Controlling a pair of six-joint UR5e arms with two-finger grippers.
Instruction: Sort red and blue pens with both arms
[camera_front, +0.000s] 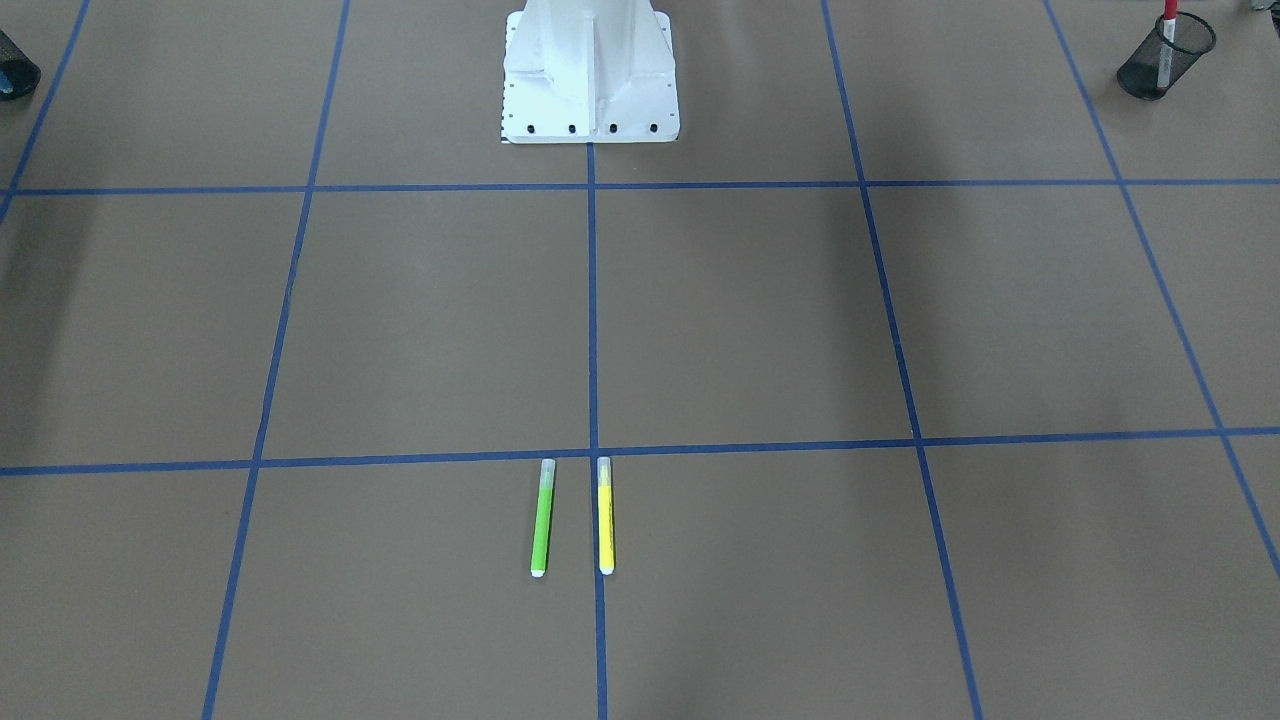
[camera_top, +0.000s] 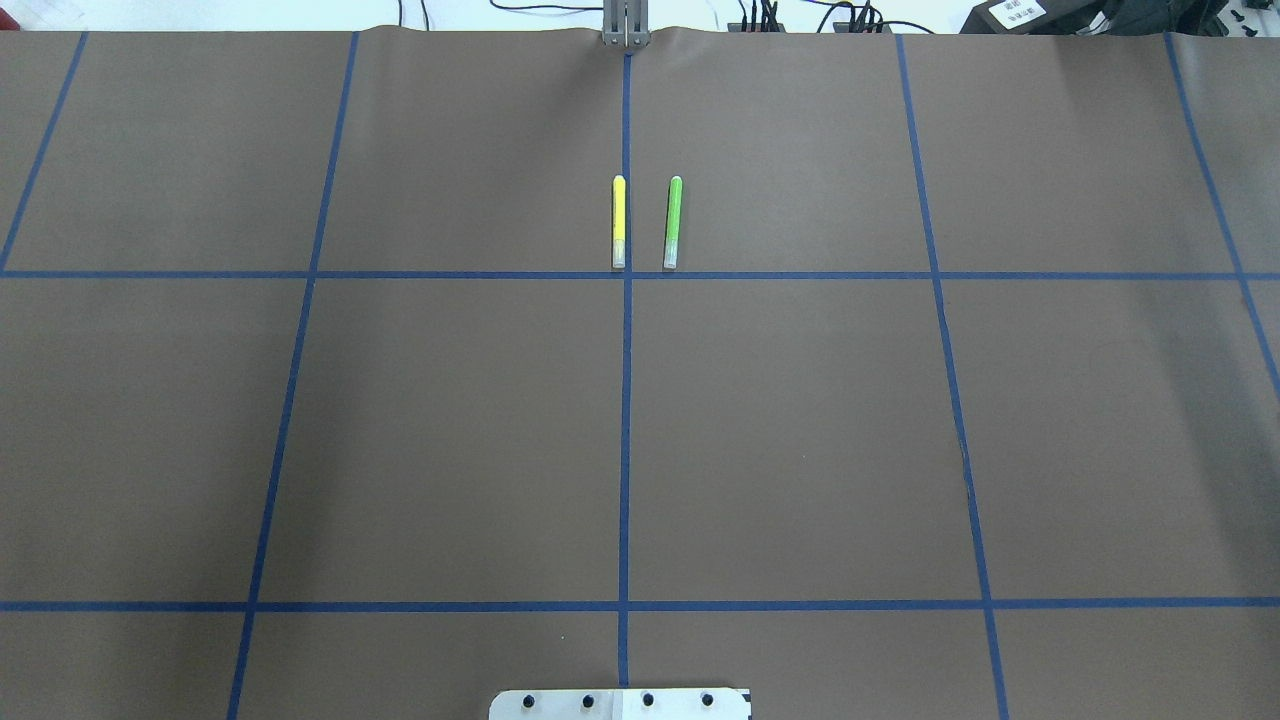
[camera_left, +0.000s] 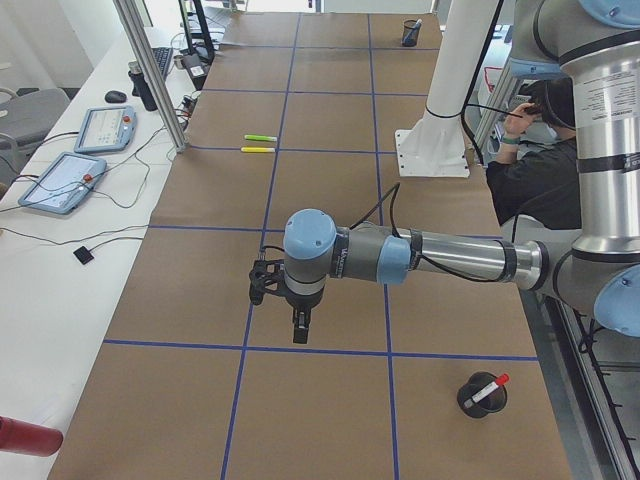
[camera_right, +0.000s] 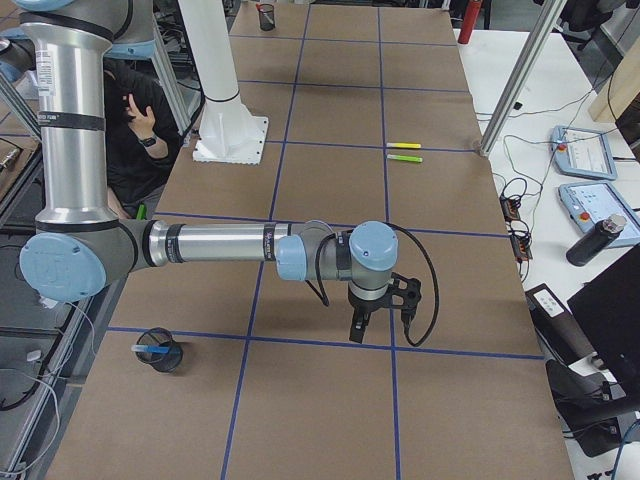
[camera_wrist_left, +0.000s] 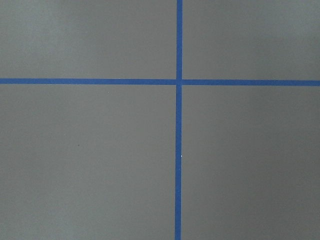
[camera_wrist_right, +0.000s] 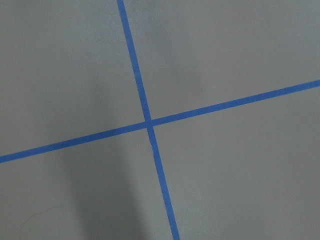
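The red pen (camera_front: 1168, 38) stands in a black mesh cup (camera_front: 1160, 68) at the table corner on my left side; the same red pen (camera_left: 489, 389) leans out of that cup (camera_left: 481, 397) in the exterior left view. The blue pen (camera_right: 148, 349) lies in a second mesh cup (camera_right: 161, 351) on my right side. My left gripper (camera_left: 298, 328) hangs over the table, pointing down, well apart from its cup. My right gripper (camera_right: 357, 330) hangs likewise. The right one is open; I cannot tell whether the left is open or shut. Both wrist views show only brown table and blue tape.
A green pen (camera_top: 672, 222) and a yellow pen (camera_top: 619, 222) lie side by side at the far middle. The white robot pedestal (camera_front: 590, 75) stands at the near edge. A person (camera_left: 540, 170) sits behind it. Tablets (camera_left: 62, 183) lie on the side bench.
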